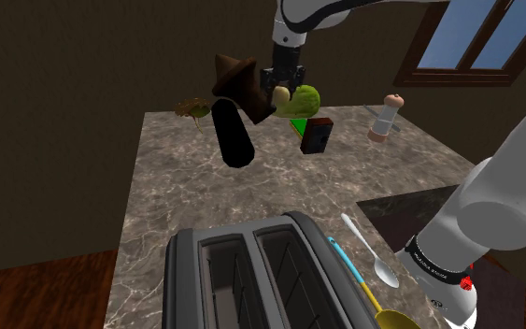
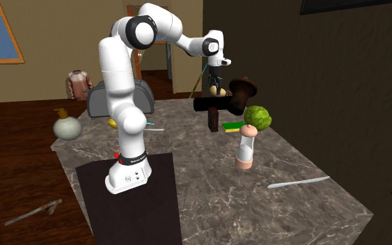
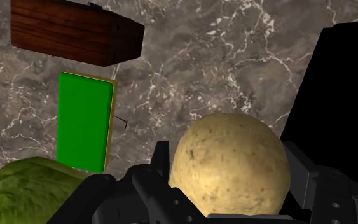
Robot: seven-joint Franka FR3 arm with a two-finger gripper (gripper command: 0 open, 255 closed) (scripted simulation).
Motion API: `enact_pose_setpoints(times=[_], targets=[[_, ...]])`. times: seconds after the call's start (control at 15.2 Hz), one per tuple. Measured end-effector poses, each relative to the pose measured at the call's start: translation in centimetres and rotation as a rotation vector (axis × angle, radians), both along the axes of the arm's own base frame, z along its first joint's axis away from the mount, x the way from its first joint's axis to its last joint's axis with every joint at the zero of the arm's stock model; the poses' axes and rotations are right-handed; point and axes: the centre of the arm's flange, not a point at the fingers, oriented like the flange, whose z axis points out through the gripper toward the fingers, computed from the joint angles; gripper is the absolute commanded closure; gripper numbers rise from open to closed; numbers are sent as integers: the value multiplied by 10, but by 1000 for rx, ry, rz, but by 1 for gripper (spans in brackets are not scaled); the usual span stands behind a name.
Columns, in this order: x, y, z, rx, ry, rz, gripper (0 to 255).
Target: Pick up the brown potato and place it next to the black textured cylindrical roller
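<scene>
Black two-finger gripper (image 1: pixel 278 92) is clamping a pale tan, speckled, rounded potato (image 3: pixel 228 164) between its fingers, which are standing as wide apart as the potato. It is holding the potato in the air over the far part of the grey-brown veined marble tabletop (image 1: pixel 186 201).

A black cylindrical roller (image 1: pixel 234 135) is sitting close beside the held potato, at the shoulder view's left. Under the gripper are lying:
- a flat bright green rectangular sponge (image 3: pixel 82 121)
- a dark brown wooden block (image 3: pixel 75 32)
- a rough green leafy ball (image 3: pixel 15 191)

On the near part of the surface a grey two-slot toaster (image 1: pixel 251 276) is standing, with a white spoon (image 1: pixel 371 254) to its right. The arm's base is resting on a black mat (image 2: pixel 149 209).

The wall (image 1: pixel 74 112) behind the table is looking dim and dark. A wood-framed window (image 1: pixel 480 37) is showing blue, and the floor (image 2: pixel 20 174) is brown wood.
</scene>
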Motion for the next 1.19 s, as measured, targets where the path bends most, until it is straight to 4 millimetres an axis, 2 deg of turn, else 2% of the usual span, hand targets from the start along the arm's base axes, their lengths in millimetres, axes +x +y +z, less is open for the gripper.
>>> enact_pose_setpoints(times=[1.19], targets=[[1,1,-96,0,0,0,255]])
